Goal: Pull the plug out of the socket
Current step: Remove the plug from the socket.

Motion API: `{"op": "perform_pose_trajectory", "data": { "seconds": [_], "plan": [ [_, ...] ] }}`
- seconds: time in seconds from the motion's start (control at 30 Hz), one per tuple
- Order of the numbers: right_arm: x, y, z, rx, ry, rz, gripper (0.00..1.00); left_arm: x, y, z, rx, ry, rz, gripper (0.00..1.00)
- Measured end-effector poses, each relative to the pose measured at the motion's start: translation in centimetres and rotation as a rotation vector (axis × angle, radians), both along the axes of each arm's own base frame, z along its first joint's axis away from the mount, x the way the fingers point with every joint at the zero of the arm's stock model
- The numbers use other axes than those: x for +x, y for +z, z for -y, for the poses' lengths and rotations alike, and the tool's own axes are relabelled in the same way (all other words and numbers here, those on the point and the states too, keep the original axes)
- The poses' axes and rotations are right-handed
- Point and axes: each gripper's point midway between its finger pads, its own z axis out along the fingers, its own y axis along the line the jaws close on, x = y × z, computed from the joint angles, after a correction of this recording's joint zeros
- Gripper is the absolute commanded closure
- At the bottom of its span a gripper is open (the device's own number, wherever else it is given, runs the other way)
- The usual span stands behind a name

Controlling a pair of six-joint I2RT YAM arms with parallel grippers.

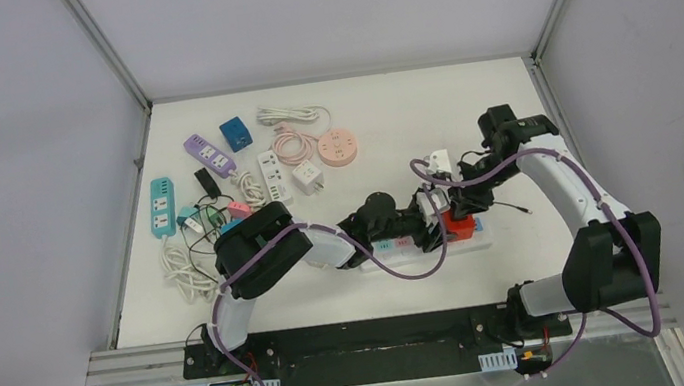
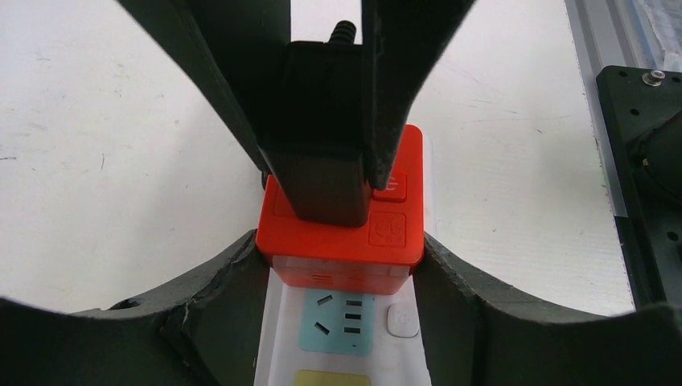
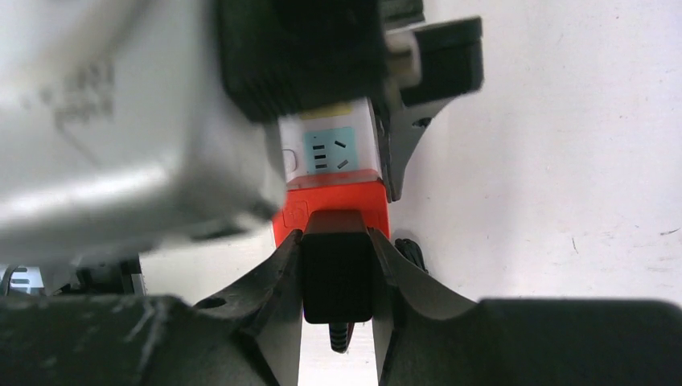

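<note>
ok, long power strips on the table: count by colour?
Teal: 1, the teal strip
Purple: 1, the purple strip
White: 2, the pile's white strip and the white work strip carrying the red adapter
Total: 4

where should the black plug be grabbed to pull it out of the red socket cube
Pinch the black plug body across its two flat side faces, coming from the cord end. It stands proud of the red socket cube, so those faces are free; the right gripper is clamped there.
</note>
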Motion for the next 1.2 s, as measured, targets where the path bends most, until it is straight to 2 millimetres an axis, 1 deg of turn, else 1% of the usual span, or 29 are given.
{"op": "perform_pose_trajectory", "data": {
  "seconds": [0.17, 0.27, 0.47, 0.63, 0.8, 0.93, 1.03, 1.1, 1.2],
  "plan": [
    [-0.1, 0.2, 1.0, 0.063, -0.03, -0.017, 1.0, 0.0, 0.1, 0.1, -0.003, 0.0, 0.004, 1.0],
    [-0.4, 0.3, 1.1, 0.077, -0.024, -0.023, 1.0, -0.1, 0.2, 0.2, -0.003, -0.003, 0.005, 1.0],
    [-0.3, 0.0, -0.6, 0.018, 0.022, 0.002, 1.0, 0.0, -0.1, 0.0, 0.013, 0.0, -0.004, 1.0],
    [-0.1, 0.1, -0.7, -0.006, 0.017, 0.005, 1.0, 0.4, -0.4, -0.5, 0.024, 0.011, -0.007, 1.0],
    [0.0, 0.2, 0.2, 0.02, -0.012, -0.002, 1.0, 0.2, -0.2, -0.3, 0.02, 0.008, -0.004, 1.0],
    [-0.5, 0.6, 1.4, 0.089, -0.044, -0.032, 1.0, -0.1, 0.3, 0.0, 0.008, 0.001, 0.004, 1.0],
    [-0.9, 0.8, 1.7, 0.118, -0.05, -0.046, 1.0, -0.5, 0.4, 0.3, 0.004, -0.008, 0.005, 1.0],
    [-0.9, 0.9, 1.5, 0.13, -0.048, -0.044, 1.0, -0.6, 0.2, 0.3, 0.012, -0.01, 0.001, 1.0],
    [-0.9, 0.9, 0.4, 0.119, -0.027, -0.038, 1.0, -0.6, 0.0, 0.2, 0.02, -0.009, -0.004, 1.0]
  ]
}}
